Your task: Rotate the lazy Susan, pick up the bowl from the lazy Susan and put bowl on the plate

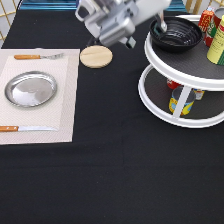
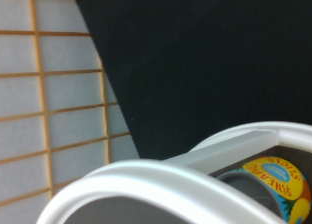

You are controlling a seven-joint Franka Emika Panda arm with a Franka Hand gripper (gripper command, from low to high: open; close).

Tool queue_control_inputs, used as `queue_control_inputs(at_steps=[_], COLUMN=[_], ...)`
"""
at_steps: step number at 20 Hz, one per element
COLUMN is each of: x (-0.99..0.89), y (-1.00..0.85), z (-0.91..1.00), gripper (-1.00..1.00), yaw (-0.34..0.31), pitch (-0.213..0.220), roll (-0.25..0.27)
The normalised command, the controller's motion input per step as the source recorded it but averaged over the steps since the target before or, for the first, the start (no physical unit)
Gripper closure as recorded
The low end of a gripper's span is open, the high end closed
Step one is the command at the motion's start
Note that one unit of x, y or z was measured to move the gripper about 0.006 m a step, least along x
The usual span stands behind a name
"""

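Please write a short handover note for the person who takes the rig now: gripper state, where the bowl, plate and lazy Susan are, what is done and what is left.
Gripper: at the exterior view's top, at the near rim of the black bowl.
Bowl: on the upper tier of the lazy Susan, at the exterior view's right, beside cans.
Silver plate: on the pale placemat at the exterior view's left, nothing on it.
Done: the arm has reached the bowl.
Left: lifting the bowl and placing it on the plate.

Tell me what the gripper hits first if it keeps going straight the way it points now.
Most likely the black bowl on the lazy Susan's top tier: the gripper points at its near rim, seemingly at or just above it, though depth is unclear.
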Motion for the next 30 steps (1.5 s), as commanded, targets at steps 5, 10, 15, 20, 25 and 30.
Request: queue_control_inputs(at_steps=[5,10,15,20,25,30], x=[-0.88,-0.8,-0.65,-0.18,-0.26,-0.29], y=[0.41,0.47,0.37,0.38,0.3,0.07], z=[-0.01,-0.17,-0.31,-0.34,-0.39,-0.08], gripper=[-1.0,-1.0,-1.0,-1.0,-1.0,1.0], yaw=[0.05,0.07,0.083,0.117,0.062,0.01], pitch=[-0.085,-0.009,-0.078,-0.05,0.0,-0.005], roll=[-0.193,-0.23,-0.29,-0.233,-0.146,-0.123])
